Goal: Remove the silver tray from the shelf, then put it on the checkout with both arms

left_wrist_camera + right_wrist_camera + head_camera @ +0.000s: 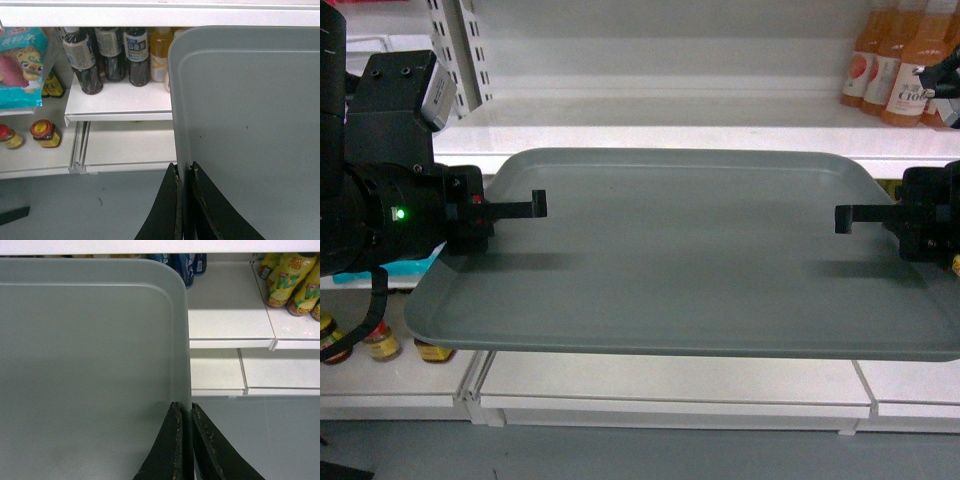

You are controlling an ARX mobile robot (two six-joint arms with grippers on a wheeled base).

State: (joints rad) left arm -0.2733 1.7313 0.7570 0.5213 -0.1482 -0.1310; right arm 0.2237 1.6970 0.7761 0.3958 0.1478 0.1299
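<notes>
The silver tray is up in the air, level, held out in front of the shelf with its far long rim just at the shelf's front edge. The left hand pinches the tray's left short rim; in the left wrist view its two black fingers are pressed either side of that rim, one outside, one inside. The right hand does the same on the right short rim, fingers clamped across the edge. A green light glows on the left wrist.

Plenty around it. On the upper shelf's far right end stand orange drink bottles, well clear of the tray. Below the tray's left end, small jars with red lids sit on a lower shelf board. From the left wrist, dark bottles and one yellow bottle line up on a lower board just beside the tray's far left corner, and a teal snack bag hangs at the left. From the right wrist, yellow bottles crowd the right end of a lower board, dark blue bottles peek past the tray's far right corner. Grey floor shows beneath.

Nothing lies on the tray.
</notes>
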